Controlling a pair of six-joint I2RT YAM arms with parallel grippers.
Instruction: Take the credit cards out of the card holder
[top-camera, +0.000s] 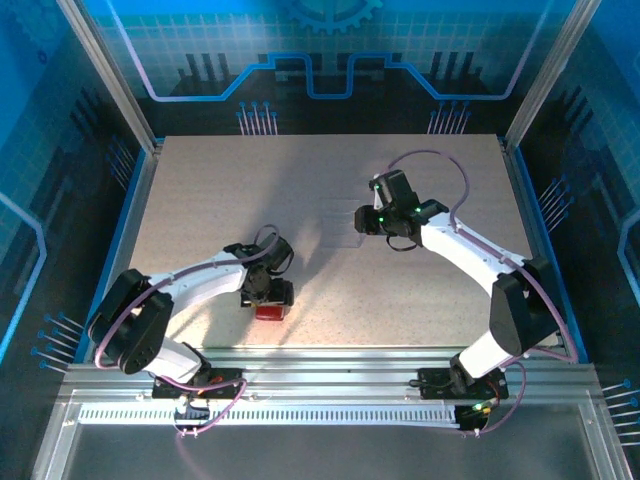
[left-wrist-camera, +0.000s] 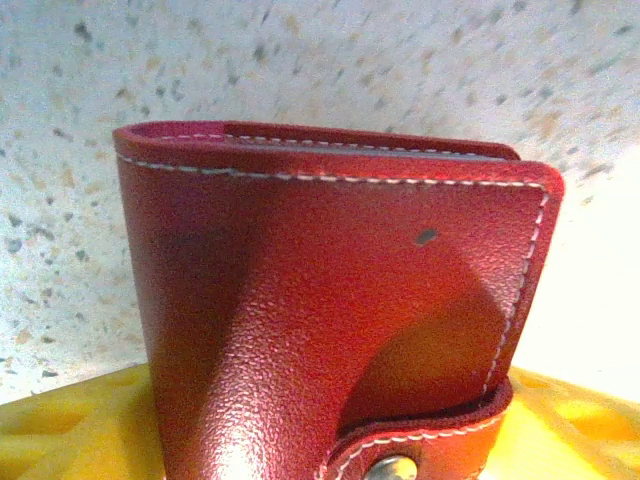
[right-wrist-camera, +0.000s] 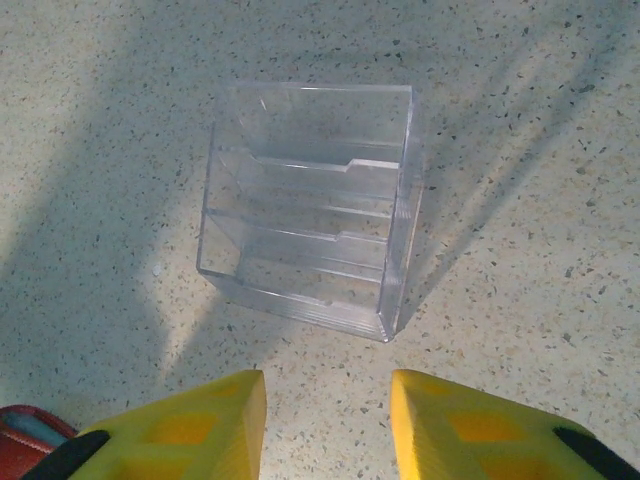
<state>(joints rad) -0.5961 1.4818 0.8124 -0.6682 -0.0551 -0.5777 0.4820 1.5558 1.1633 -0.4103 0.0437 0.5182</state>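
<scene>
Wallet (left-wrist-camera: 330, 300) is held in the left gripper, tilted up off the worktop (top-camera: 220, 190) close in front of the left arm, towards the near edge. It is folded shut, with the snap tab (left-wrist-camera: 410, 455) wrapped over the cover. No card face shows. All I see of the inside is a thin grey line between the covers at the far edge, so I judge the cards are inside it.

Left end effector (top-camera: 266, 296) holds the wallet, with its yellow fingers (left-wrist-camera: 70, 430) on either side at the tab end. The jaws are set wide, roughly the wallet's width. The pads press the leather. My reading is that this grip is meant to steady the wallet so the tab can be worked.

Right end effector (right-wrist-camera: 327, 420) hovers further back and to the right, jaws partly open with nothing between them. Below it stands an empty, tiered clear plastic stand (right-wrist-camera: 310, 210). It may be a drop spot for the cards, but that is a guess.

Obstacles:
- The closed tab comes first.
- The stand lies roughly between the right end effector and the wallet, so I would go over or around it.
- The left arm already crowds the space above the wallet.
</scene>
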